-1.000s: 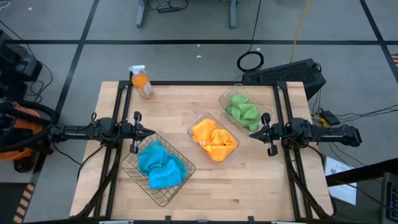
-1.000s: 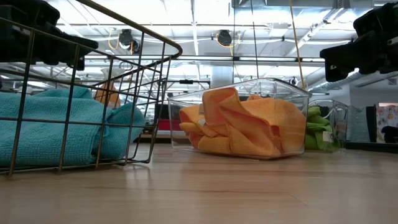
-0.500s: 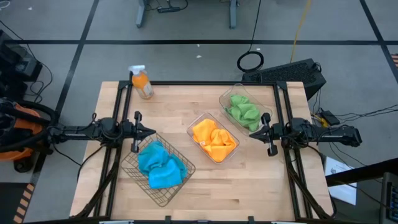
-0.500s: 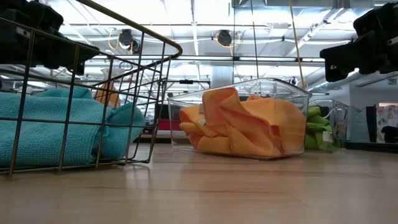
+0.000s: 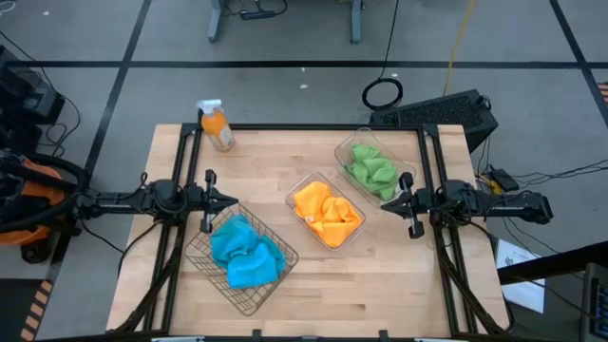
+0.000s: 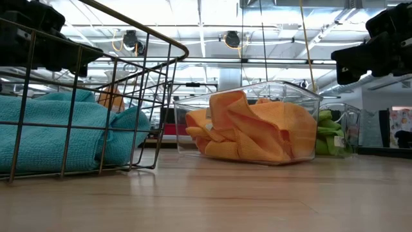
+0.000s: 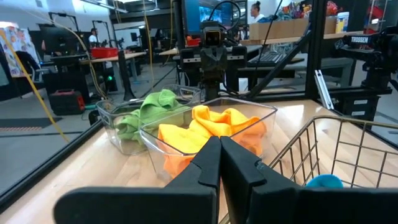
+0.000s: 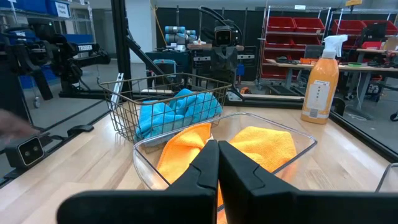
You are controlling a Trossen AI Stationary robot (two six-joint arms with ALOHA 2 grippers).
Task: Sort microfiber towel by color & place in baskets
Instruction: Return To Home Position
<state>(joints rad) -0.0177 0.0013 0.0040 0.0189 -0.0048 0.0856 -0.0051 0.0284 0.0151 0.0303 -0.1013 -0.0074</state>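
While both arms hang empty at the table's sides, watch for a low sweep: your left gripper (image 5: 231, 201) sits right over the rim of the wire basket (image 5: 202, 249) and could snag it, and your right gripper (image 5: 386, 204) is just beside the clear tub (image 5: 343, 152) of green towels (image 5: 370, 169) and could nudge it. Both have their fingers pressed together, gripping nothing. The blue towels (image 5: 245, 252) lie in the basket just below the left gripper, and the orange towels (image 5: 326, 214) sit in the middle tub (image 5: 294, 193) between the two grippers.

The left arm (image 5: 123, 200) and right arm (image 5: 494, 203) are matte black, built of slim tubular links with chunkier joint housings. The left tool (image 5: 226, 201) and right tool (image 5: 388, 202) each carry a short crossbar and two smooth, wedge-shaped black fingers (image 7: 208, 167) tapering to a narrow tip.
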